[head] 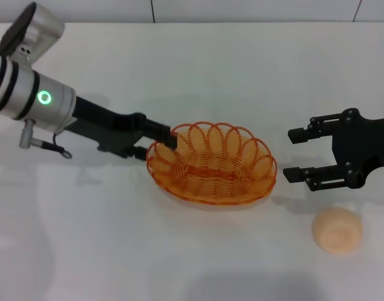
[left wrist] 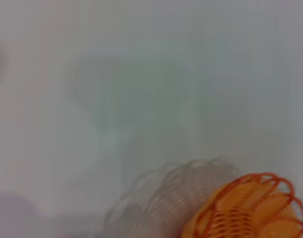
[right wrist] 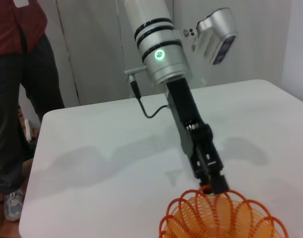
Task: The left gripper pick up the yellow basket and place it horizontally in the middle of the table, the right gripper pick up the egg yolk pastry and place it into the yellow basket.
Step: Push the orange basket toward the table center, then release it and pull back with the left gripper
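The yellow basket (head: pixel 211 187) is near the middle of the white table (head: pixel 179 63), its long side running left to right. My left gripper (head: pixel 169 139) is opening at the basket's left rim, and this also shows in the right wrist view (right wrist: pixel 215 186). In the left wrist view the basket (left wrist: pixel 250 210) casts a shadow offset to one side. The egg yolk pastry (head: pixel 337 230) lies on the table at the front right, apart from the basket. My right gripper (head: pixel 296 154) is open and empty, just right of the basket and behind the pastry.
In the right wrist view a person (right wrist: pixel 18 74) in a red top and dark trousers stands beyond the table's far corner. The table's back edge meets a pale wall (head: pixel 255 9).
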Controlling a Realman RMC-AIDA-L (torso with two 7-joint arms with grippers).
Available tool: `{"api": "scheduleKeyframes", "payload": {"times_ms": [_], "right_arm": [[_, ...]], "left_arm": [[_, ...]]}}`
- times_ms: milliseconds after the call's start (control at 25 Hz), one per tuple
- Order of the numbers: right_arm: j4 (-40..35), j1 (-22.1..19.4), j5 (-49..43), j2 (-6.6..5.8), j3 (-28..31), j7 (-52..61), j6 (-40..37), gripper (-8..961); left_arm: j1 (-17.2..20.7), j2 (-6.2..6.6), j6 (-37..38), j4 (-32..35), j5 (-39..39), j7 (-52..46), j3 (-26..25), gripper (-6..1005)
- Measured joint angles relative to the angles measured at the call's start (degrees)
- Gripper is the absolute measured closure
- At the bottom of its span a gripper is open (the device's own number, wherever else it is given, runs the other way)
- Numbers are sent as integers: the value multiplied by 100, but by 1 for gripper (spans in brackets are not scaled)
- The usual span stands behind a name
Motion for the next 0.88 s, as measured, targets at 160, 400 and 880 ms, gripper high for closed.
{"api": "scheduleKeyframes", "payload": {"times_ms": [160, 400, 880], "right_arm": [[0, 0, 0, 0, 25, 16, 0, 290], [0, -10, 0, 6, 78, 40, -14, 290], [-15, -9, -379, 4, 68, 433, 2, 291]], "left_arm": [[5, 39, 106, 233, -310, 347, -5, 303], [45, 50, -39, 495, -545, 999, -10, 118], [186, 129, -168, 916, -843, 3415, 11, 123]]}}
